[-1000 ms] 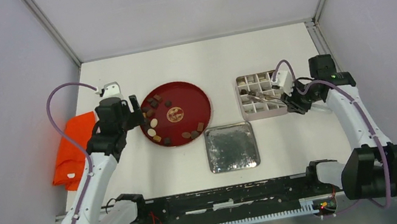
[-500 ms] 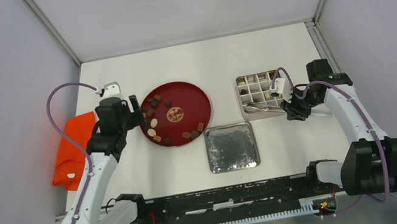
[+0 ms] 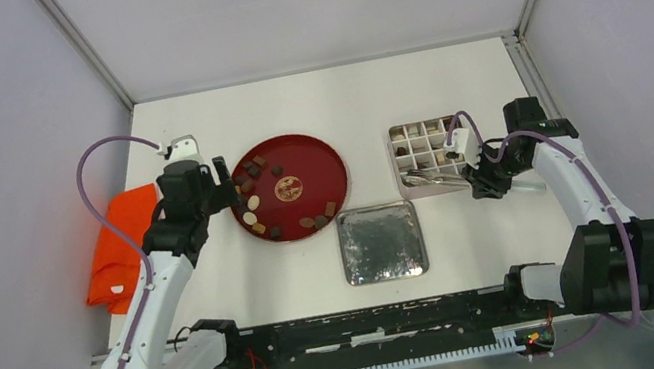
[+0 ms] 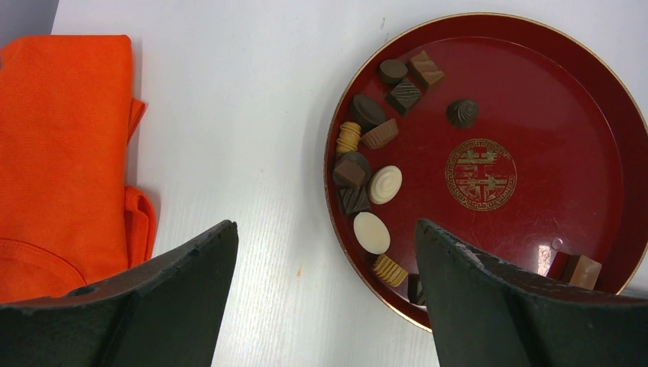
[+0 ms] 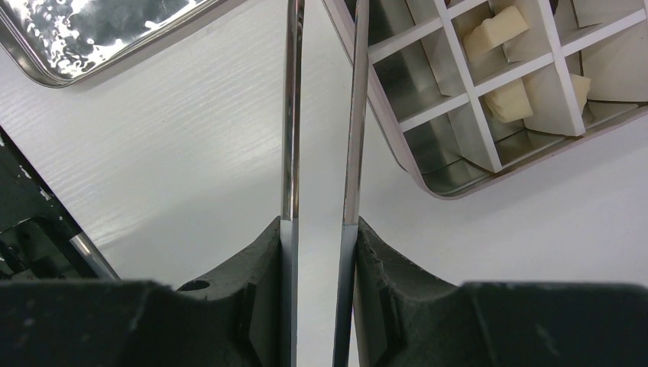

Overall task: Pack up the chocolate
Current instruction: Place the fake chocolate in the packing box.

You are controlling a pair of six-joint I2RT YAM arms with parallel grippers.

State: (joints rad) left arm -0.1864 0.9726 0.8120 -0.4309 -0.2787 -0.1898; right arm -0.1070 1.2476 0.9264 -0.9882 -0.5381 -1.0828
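The chocolate (image 4: 386,183) lies mostly along the red plate's (image 4: 535,99) left side. The left gripper (image 4: 325,225) gapes wide, empty, over that rim. The right gripper (image 5: 319,229), well right of the plate by the grid box (image 5: 458,53), clamps metal tongs (image 5: 290,115). Recommend targeting an isolated piece.

A: Is there any writing to read here?
B: Only one sign: a gold emblem (image 4: 480,174), the Chinese double-happiness character inside a ring, printed at the middle of the red plate (image 4: 550,84). It lies ahead of the left gripper (image 4: 325,229), beyond its right-hand finger
A: Anything else, any labels or numbers?
B: None that can be read
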